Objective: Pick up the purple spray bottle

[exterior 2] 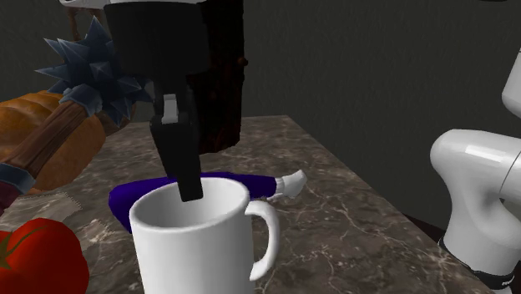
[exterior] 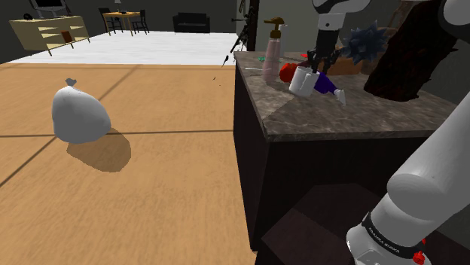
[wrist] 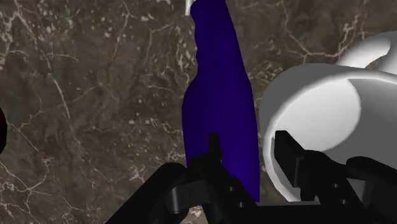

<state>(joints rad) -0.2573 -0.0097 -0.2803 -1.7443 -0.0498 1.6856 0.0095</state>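
The purple spray bottle (exterior: 326, 84) (exterior 2: 242, 184) (wrist: 219, 95) lies on its side on the dark marble counter (exterior: 361, 117), its white nozzle (exterior 2: 292, 184) pointing away from the mug. A white mug (exterior: 303, 80) (exterior 2: 196, 242) (wrist: 324, 108) stands right against it. My black gripper (exterior: 320, 62) (exterior 2: 185, 171) (wrist: 249, 149) hangs low over both, open. One finger sits over the bottle's wide body and the other over the mug's rim. Neither finger clasps anything.
A red tomato (exterior: 287, 71) (exterior 2: 37, 259), a pink pump bottle (exterior: 273, 51), a spiked mace (exterior: 367, 41) (exterior 2: 92, 67), an orange-brown loaf of bread and a tall dark brown block (exterior: 407, 60) crowd the counter around the mug. A white sack (exterior: 79, 114) lies on the wooden floor.
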